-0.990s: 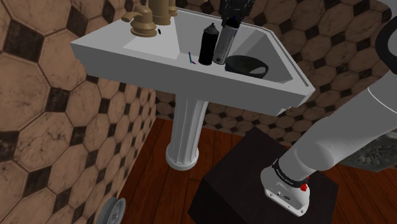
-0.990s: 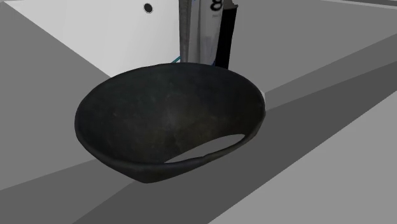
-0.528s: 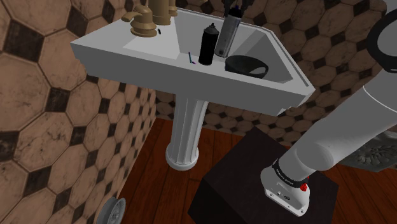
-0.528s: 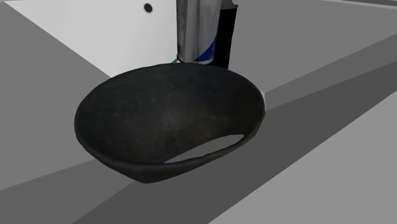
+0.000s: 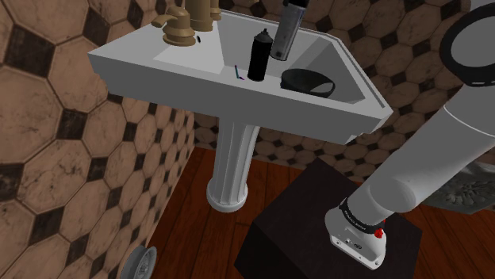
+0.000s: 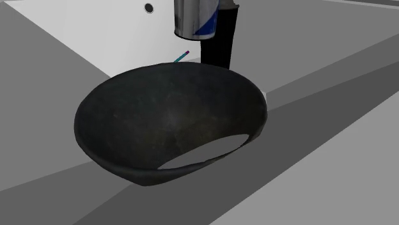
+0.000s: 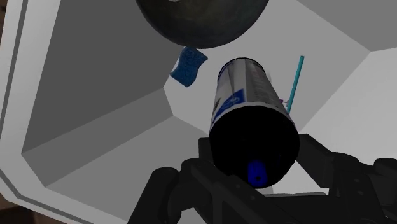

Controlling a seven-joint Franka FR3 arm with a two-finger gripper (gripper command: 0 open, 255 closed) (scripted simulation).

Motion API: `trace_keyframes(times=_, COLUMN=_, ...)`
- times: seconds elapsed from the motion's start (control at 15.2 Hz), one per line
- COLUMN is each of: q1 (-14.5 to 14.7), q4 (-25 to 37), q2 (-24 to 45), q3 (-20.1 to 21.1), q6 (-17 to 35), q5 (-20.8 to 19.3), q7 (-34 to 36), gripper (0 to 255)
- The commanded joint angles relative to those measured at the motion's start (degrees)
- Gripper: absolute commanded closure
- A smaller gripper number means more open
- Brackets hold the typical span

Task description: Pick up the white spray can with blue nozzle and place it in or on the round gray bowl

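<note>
One gripper [image 7: 257, 167], black, two-fingered: closed on the cap end of the silver spray can [image 7: 240, 95], whose blue nozzle faces the wrist camera.

Can: held clear of the floor of the sink [image 5: 198, 78]. Its long axis is near upright and slightly tilted, base downward.

Dark grey bowl [image 6: 128, 115]: lower than the can's base and offset toward the shoulder view's right, apparently not yet beneath it.

Black spray can [image 5: 259, 55]: stands just beside the held can.

Judgement: the coming move is a short sideways carry over the bowl's rim, then a descent.

White arm [image 5: 432, 154] w/ dark joints [image 5: 450, 49], red btn [image 5: 378, 233], blk pincer [image 7: 256, 151].
</note>
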Motion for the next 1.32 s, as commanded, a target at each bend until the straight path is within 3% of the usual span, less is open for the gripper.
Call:
trace_keyframes(times=0.0, q1=0.0, q4=4.1, q2=1.7, q3=0.0, q6=-2.4, q5=-0.1, q7=-0.3, gripper=255)
trace_keyframes(times=0.33, q1=0.1, q4=15.4, q2=6.6, q3=0.1, q6=-8.7, q5=-0.4, q7=-0.9, gripper=255)
trace_keyframes(times=0.59, q1=0.5, q4=29.7, q2=13.4, q3=0.1, q6=-16.1, q5=-1.0, q7=-1.7, gripper=255)
trace_keyframes(times=0.86, q1=0.3, q4=22.4, q2=5.2, q3=0.1, q6=-17.0, q5=-1.0, q7=-1.9, gripper=255)
trace_keyframes(times=1.25, q1=0.3, q4=19.4, q2=-2.8, q3=0.1, q6=-22.1, q5=-1.2, q7=-2.5, gripper=255)
